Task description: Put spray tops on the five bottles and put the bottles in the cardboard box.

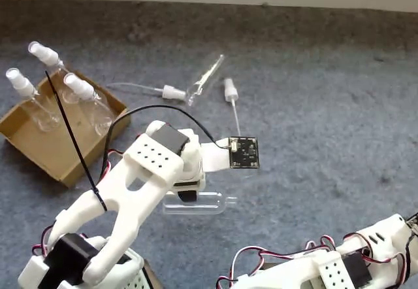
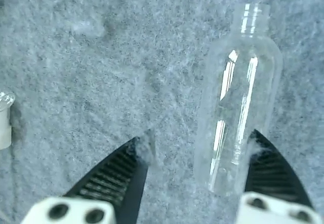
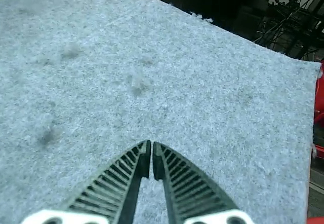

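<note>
Hovering above the clear, uncapped plastic bottle (image 2: 238,97) lying on grey felt (image 1: 313,106) at the high view's lower centre, the left gripper (image 2: 197,139) stands spread, probably to grasp it for capping. The right gripper (image 3: 152,155) rests pressed together. Three capped bottles (image 1: 85,99) sit in the brown cardboard box (image 1: 55,146), upper left.

Left arm (image 1: 140,171): white plastic shell with rows of small round holes; black motor blocks at the joints.
Right arm (image 1: 339,266): white shell as well, with the same hole pattern.
Cables (image 1: 153,108): one thin black loop to the wrist; red, black and white wires near the bases.
Camera board (image 1: 243,153): small black square on a white bracket.
Jaws: black, with ribbed inner faces and pointed tips; white mounts with dark screw holes.
</note>
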Robot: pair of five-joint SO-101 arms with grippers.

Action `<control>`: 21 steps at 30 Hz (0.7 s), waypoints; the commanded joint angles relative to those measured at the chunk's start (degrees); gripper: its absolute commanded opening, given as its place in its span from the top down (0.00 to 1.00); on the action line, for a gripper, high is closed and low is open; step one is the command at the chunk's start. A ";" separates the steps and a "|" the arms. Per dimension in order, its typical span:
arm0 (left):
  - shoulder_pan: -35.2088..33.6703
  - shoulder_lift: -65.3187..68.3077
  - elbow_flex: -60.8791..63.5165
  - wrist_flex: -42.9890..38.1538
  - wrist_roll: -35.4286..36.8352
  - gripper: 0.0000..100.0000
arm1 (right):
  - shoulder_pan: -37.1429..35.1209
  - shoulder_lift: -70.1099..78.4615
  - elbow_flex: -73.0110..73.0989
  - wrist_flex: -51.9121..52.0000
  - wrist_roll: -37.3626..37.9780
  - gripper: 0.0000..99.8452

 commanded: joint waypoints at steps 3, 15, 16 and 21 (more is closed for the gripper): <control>0.75 -0.66 -0.13 -0.35 0.88 0.74 | 0.31 -0.57 7.60 -1.01 0.62 0.99; 7.52 -0.75 2.59 -1.05 0.88 0.74 | 0.31 -0.57 7.52 3.12 0.62 0.99; 8.22 -0.48 3.12 -2.55 0.88 0.74 | 0.31 -0.66 7.52 3.12 0.62 0.99; 11.12 -0.48 11.21 -14.33 0.88 0.74 | 0.31 -0.66 7.52 3.12 0.62 0.99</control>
